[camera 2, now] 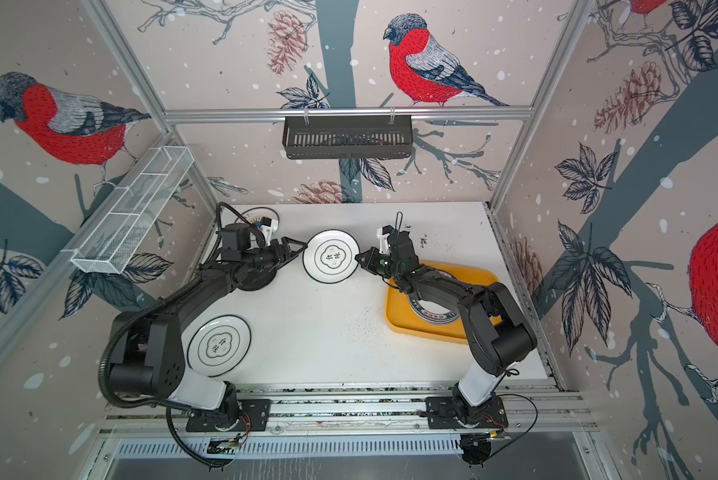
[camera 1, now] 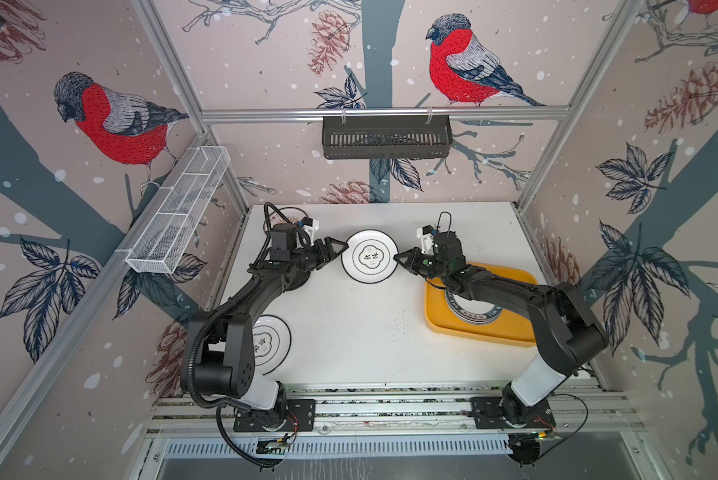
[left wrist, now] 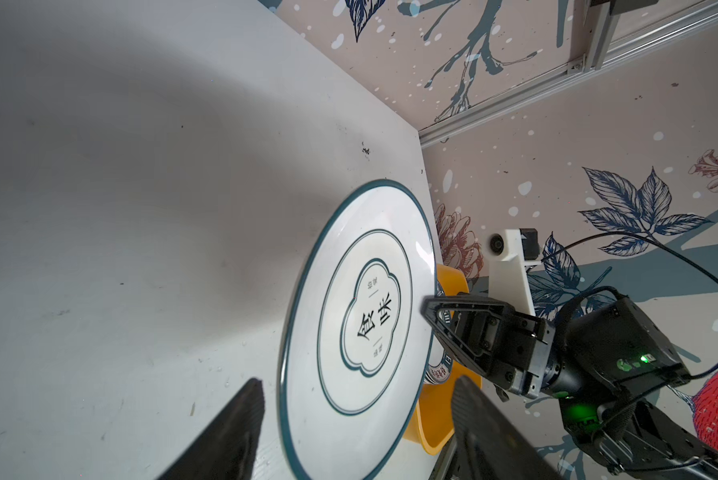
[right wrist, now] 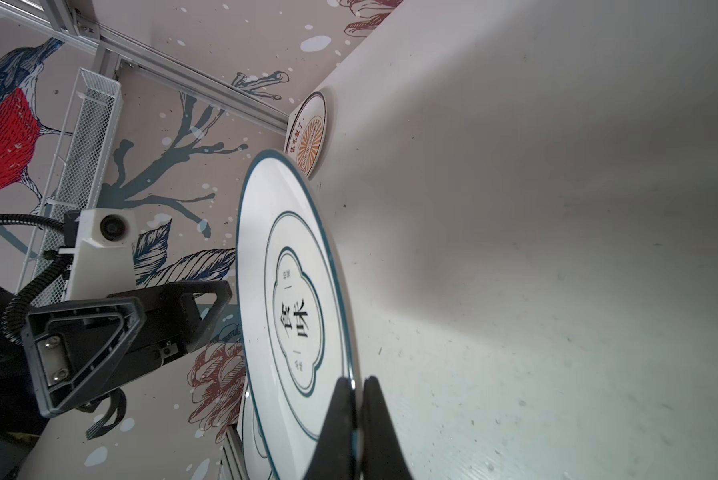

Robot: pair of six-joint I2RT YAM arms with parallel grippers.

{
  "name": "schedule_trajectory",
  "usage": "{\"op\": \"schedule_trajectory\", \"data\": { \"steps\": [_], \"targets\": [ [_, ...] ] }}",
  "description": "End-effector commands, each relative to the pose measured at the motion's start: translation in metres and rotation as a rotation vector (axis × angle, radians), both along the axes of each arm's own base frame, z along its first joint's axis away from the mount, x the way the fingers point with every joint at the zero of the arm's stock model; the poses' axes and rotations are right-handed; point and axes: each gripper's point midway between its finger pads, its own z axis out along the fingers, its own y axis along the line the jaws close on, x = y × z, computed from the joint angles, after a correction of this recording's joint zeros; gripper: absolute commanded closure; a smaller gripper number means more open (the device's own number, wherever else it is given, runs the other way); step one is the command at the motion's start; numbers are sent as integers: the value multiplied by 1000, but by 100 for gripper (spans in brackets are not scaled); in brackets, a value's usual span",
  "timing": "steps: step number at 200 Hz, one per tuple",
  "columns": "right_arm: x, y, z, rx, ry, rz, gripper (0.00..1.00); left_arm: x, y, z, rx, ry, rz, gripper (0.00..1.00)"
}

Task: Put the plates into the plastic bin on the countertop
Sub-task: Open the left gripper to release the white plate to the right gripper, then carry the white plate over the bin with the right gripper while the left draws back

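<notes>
A white plate with a flower outline [camera 1: 369, 257] [camera 2: 334, 257] hangs tilted above the countertop [camera 1: 349, 332]. My right gripper [camera 1: 398, 258] [right wrist: 356, 384] is shut on its right rim. My left gripper [camera 1: 337, 251] [left wrist: 359, 386] is open at the opposite rim, its fingers standing wide on either side of the plate [left wrist: 365, 316]. The yellow plastic bin [camera 1: 515, 332] [camera 2: 398, 324] lies under my right arm with a lettered plate [camera 1: 469, 316] in it. Another flower plate [camera 1: 274, 340] lies front left. A sunburst plate [right wrist: 311, 137] lies at the back left corner.
A black slotted basket [camera 1: 386, 137] hangs on the back rail. A white wire-mesh basket [camera 1: 178, 208] hangs on the left wall. A dark round disc [camera 2: 257, 282] lies under my left forearm. Aluminium framing [camera 1: 390, 399] edges the front.
</notes>
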Motion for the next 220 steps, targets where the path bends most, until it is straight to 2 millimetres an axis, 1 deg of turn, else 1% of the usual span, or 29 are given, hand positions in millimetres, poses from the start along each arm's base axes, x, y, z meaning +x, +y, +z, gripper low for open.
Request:
{"op": "schedule_trajectory", "data": {
  "steps": [1,20,24,32,36,39,43,64,91,114,135,159,178,197,209,213,215,220],
  "targets": [
    [6,-9,8,-17,-40,-34,99,5,9,6,81,-49,41,25],
    [8,-17,8,-31,-33,-57,99,2,14,2,159,-52,62,23],
    [9,-19,7,-35,-32,-62,99,5,13,14,165,-86,64,22],
    [11,-23,8,-43,-31,-73,99,4,12,21,182,-114,65,20],
    [12,-25,10,-48,-33,-79,99,3,11,24,190,-128,64,13],
    [12,-27,10,-52,-33,-84,99,1,10,26,195,-137,60,5],
    [14,-30,11,-55,-36,-93,99,0,8,28,202,-151,58,4],
    [19,-45,16,-68,-37,-127,99,-9,-6,43,231,-213,19,4],
    [23,-66,23,-90,-46,-177,99,-23,-28,53,258,-264,-43,4],
    [22,-82,27,-101,-47,-218,99,-35,-48,55,290,-304,-104,4],
    [16,-95,31,-93,-46,-249,99,-48,-68,56,320,-341,-170,4],
    [8,-111,32,-101,-35,-283,99,-65,-90,54,382,-399,-244,4],
    [0,-125,33,-105,-32,-315,99,-76,-104,48,441,-449,-280,4],
    [-6,-139,33,-109,-27,-343,99,-80,-114,45,461,-475,-307,4],
    [-9,-148,34,-116,-25,-364,99,-76,-117,47,458,-466,-292,4],
    [-10,-152,30,-123,-15,-370,99,-73,-117,48,463,-461,-286,4],
    [-12,-153,36,-117,-29,-374,99,-72,-117,48,466,-458,-284,3],
    [-14,-157,38,-118,-32,-383,99,-70,-117,49,473,-450,-277,4]
  ]
}}
